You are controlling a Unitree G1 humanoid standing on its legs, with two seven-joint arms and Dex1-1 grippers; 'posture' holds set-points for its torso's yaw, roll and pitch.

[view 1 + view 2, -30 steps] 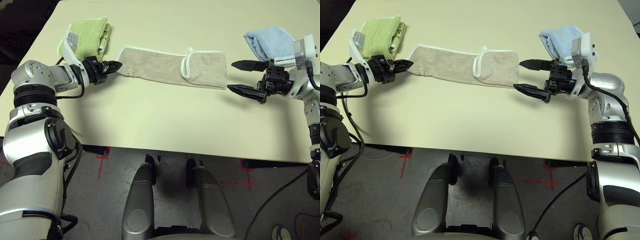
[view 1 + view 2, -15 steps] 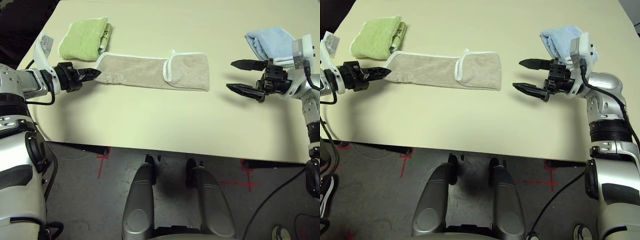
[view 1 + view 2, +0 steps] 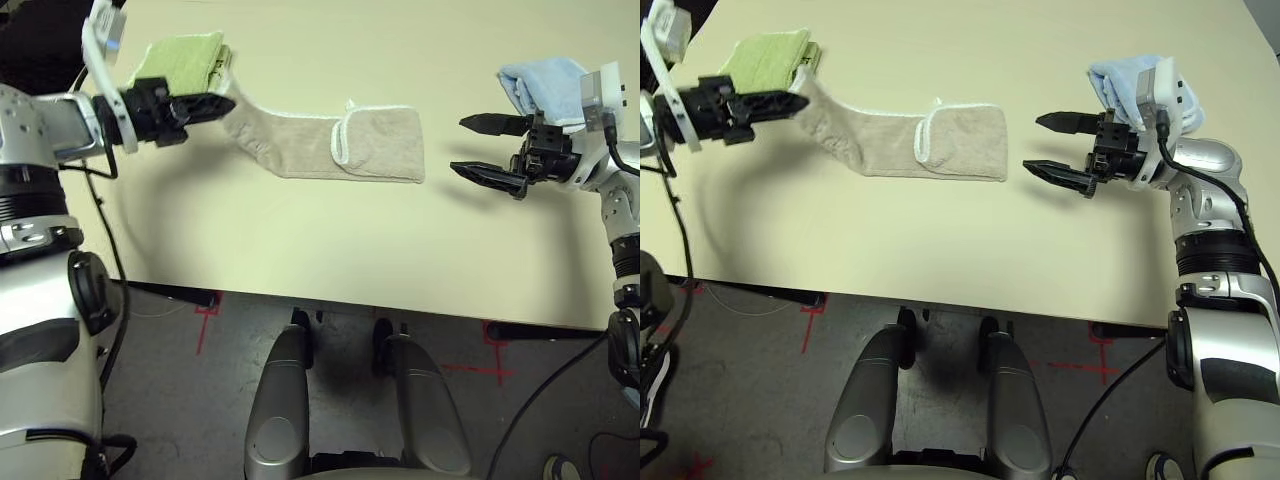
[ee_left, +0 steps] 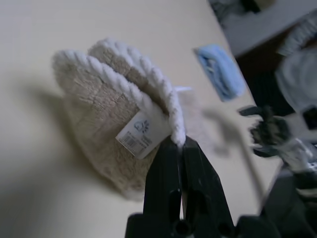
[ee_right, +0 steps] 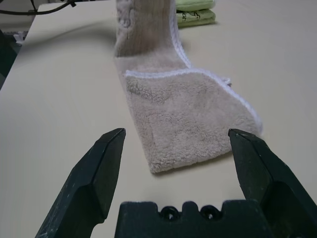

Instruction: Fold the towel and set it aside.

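The beige towel [image 3: 335,150] lies stretched across the table, its right end folded over on itself [image 3: 382,140]. My left gripper [image 3: 215,103] is shut on the towel's left end and holds it raised off the table, in front of the lime-green towel. In the left wrist view the fingers [image 4: 171,163] pinch the white edging beside a small white label [image 4: 138,134]. My right gripper [image 3: 462,145] hovers open and empty just right of the towel's folded end, which the right wrist view shows ahead of its fingers [image 5: 101,168].
A folded lime-green towel [image 3: 180,60] lies at the far left, behind my left gripper. A folded light blue towel [image 3: 540,85] sits at the far right behind my right wrist. The table's front edge [image 3: 350,300] runs below the towel, with bare tabletop between.
My left gripper first dragged the towel leftwards, then lifted its left end up off the table. The right gripper stayed open and nearly still.
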